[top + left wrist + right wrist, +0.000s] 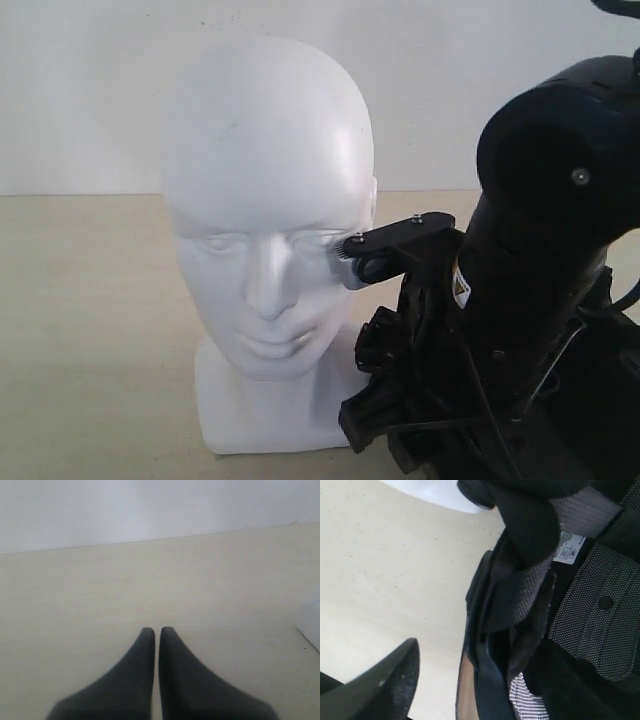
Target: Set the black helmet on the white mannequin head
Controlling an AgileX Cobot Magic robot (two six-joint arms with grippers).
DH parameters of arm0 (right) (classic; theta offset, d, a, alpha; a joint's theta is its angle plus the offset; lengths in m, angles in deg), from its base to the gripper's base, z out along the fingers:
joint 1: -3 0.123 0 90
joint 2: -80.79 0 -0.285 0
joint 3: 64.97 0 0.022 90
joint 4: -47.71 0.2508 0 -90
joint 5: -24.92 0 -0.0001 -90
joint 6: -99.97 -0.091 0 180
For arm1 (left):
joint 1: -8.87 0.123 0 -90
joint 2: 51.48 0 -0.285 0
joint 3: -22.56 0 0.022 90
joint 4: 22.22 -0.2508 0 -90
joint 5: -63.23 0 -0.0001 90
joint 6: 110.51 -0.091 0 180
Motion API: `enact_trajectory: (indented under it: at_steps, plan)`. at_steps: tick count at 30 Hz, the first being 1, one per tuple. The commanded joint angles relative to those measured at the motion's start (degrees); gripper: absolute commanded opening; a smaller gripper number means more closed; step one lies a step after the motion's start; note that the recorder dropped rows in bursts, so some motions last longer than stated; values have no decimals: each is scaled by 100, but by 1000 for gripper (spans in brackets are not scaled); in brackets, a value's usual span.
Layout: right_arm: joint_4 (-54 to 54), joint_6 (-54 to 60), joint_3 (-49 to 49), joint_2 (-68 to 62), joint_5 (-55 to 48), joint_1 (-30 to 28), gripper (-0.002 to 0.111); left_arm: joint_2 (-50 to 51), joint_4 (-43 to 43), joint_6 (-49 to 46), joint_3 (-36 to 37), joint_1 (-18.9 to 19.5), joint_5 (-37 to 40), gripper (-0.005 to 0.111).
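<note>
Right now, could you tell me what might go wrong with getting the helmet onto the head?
The right gripper's finger sits by the head's cheek; a sideways move could tip the head. The helmet's rim is not gripped, the finger standing clear of it; closing might catch only lining or strap, and the helmet could slip.

This looks like a robotics lab or test bench rather than a home or a shop. A plain cream, faintly speckled tabletop [90, 330] runs back to a bare white wall [80, 90], the sort of neutral backdrop set up for camera work. A glossy white mannequin head [265, 200] stands on it, and just beside the head is a bulky black robot arm [540, 250] with exposed cables [483, 395] and a small yellow warning sticker [461, 290] on its housing.
</note>
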Motion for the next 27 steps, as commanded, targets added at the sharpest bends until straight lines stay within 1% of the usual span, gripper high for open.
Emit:
enact_trajectory:
  at_steps: [1, 4, 7, 10, 18, 23, 27]
  plan:
    - [-310, -241, 17, -280, 380, 17, 65, -19, 64, 18, 15, 11, -50, 4]
    - [-362, -399, 17, -323, 369, 17, 65, -19, 64, 18, 15, 11, -50, 4]
    - [-362, -507, 17, -323, -129, 17, 65, -19, 64, 18, 15, 11, -50, 4]
    - [-362, -507, 17, -323, -295, 17, 65, -19, 64, 18, 15, 11, -50, 4]
    - [-310, -507, -197, -323, -155, 17, 65, -19, 64, 18, 15, 11, -50, 4]
    - [-43, -484, -570, -323, 311, 17, 65, -19, 64, 18, 15, 11, -50, 4]
    - [-33, -484, -744, -323, 639, 17, 65, -19, 64, 18, 15, 11, -50, 4]
